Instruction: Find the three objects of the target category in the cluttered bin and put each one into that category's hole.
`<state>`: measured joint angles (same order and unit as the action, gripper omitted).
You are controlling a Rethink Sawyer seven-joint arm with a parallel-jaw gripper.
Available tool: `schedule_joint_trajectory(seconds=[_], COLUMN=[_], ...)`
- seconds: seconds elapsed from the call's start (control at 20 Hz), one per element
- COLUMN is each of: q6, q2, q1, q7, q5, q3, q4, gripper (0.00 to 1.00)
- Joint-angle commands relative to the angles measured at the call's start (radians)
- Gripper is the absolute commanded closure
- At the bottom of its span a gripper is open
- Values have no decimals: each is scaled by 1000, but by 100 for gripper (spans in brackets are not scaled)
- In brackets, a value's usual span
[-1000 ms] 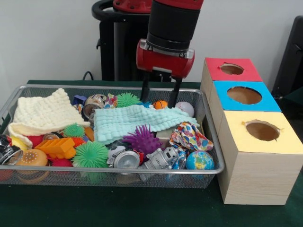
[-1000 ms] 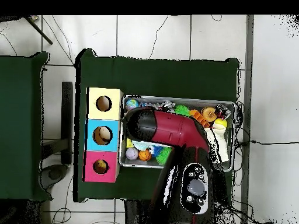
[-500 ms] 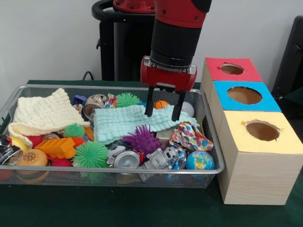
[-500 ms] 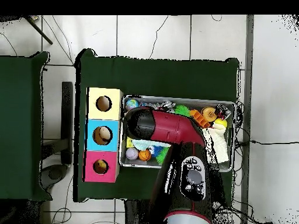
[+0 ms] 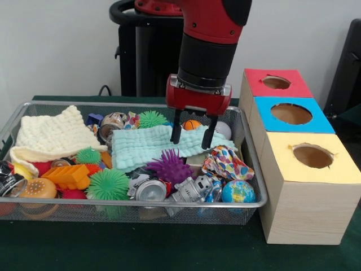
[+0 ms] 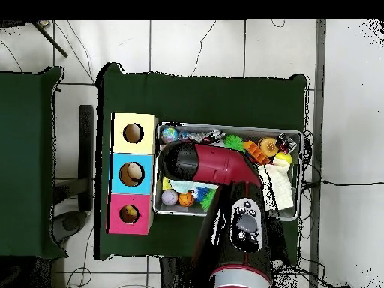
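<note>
Front view
Hand (image 5: 192, 135): fingers apart, empty, tips just above the near part of the cloth.
Cloth (image 5: 163, 145): mint, soft waffle weave, long axis left to right across the bin's middle; directly under the hand.
Balls: target category not stated, balls only a guess. Orange ball (image 5: 192, 125) behind the hand, seen between the fingers; white ball (image 5: 221, 130) beside it to the right; globe ball (image 5: 237, 191) at the near right corner, well apart from the hand.
Key relation: orange ball behind the fingertips; a move back and down probably enough, the cloth's edge a likely snag.
Other clutter: purple spiky toy (image 5: 170, 167), green spiky toy (image 5: 108, 183), crushed can (image 5: 150, 190), orange brick (image 5: 67, 175), cream knit cloth (image 5: 52, 134), patterned fabric (image 5: 225, 163).
Bin (image 5: 253, 169): wire mesh, shallow, on the dark green table (image 5: 169, 248).
Boxes: wooden sides, round holes on top, right of the bin; red box (image 5: 276, 83) farthest, blue box (image 5: 292, 114) in the middle, yellow box (image 5: 313, 156) nearest.

Overhead view
Arm (image 6: 214, 165): red, covers the bin's middle; hand hidden beneath it.
Balls: orange one (image 6: 186, 199) and white one (image 6: 170, 197) in the bin's lower left corner, globe (image 6: 169, 133) in the upper left.
Boxes: a column left of the bin, yellow (image 6: 133, 133) on top, blue (image 6: 133, 174), red (image 6: 130, 214) at the bottom.
</note>
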<state>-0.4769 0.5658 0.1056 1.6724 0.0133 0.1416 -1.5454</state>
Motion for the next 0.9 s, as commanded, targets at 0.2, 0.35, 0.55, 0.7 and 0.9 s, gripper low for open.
schedule_joint_trajectory(seconds=[0.2,0.35,0.55,0.7,0.9], q6=[53,70,117,145,149], q2=[-42,-62,-107,-134,-141], q1=[55,61,70,76,71], q7=[33,41,50,54,60], q5=[74,85,107,118,118], q3=[-91,-93,-99,-106,-104], q4=[-10,-15,-15,-10,-7], gripper=[0,0,0,0,0])
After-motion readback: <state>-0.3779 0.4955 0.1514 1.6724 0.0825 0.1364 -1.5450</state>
